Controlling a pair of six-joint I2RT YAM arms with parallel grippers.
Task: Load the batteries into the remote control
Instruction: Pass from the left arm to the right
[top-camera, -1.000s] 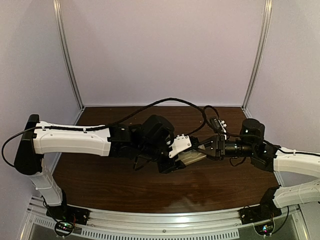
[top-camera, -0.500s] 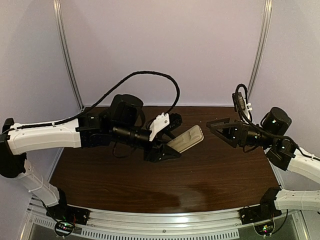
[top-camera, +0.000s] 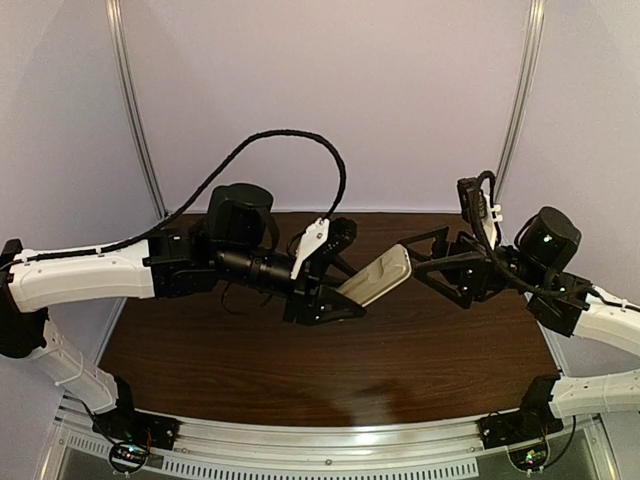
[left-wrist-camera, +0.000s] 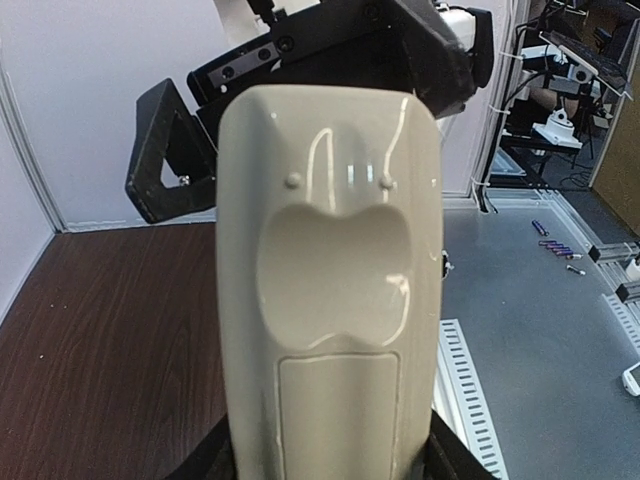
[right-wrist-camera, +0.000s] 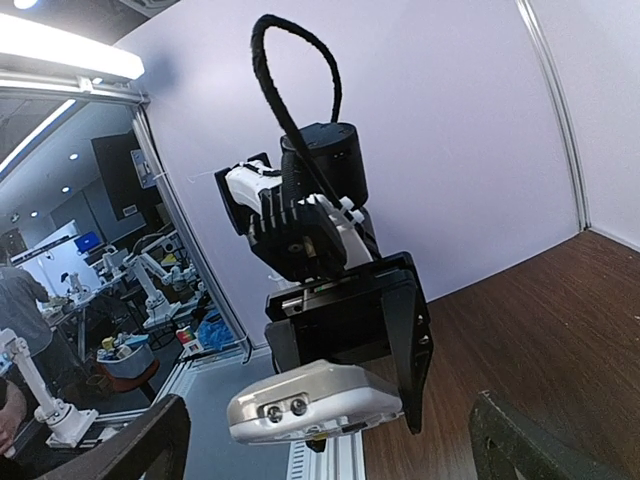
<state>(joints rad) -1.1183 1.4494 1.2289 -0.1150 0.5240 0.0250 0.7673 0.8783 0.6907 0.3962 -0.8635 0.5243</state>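
Note:
The remote control (top-camera: 378, 277) is a pale plastic body held up in the air above the table, tilted, with my left gripper (top-camera: 343, 284) shut on its lower end. In the left wrist view the remote control (left-wrist-camera: 330, 250) shows its back, with a hollow and a closed cover panel, between my left gripper's (left-wrist-camera: 332, 462) dark fingers. My right gripper (top-camera: 413, 258) stands open just off the remote's far tip, not touching it. From the right wrist, the remote control's end (right-wrist-camera: 315, 400) sits ahead of my open right gripper (right-wrist-camera: 335, 450). A few small batteries lie on the grey surface at the right of the left wrist view.
The dark wooden table (top-camera: 300, 370) lies below both arms, walled by pale panels at the back and sides. A black cable (top-camera: 285, 135) loops above the left arm. A metal rail (top-camera: 320, 440) runs along the near edge.
Both arms rose from low over the table. My right gripper opened and drew off to the right, then came back toward the remote's tip. The left gripper kept hold of the remote.

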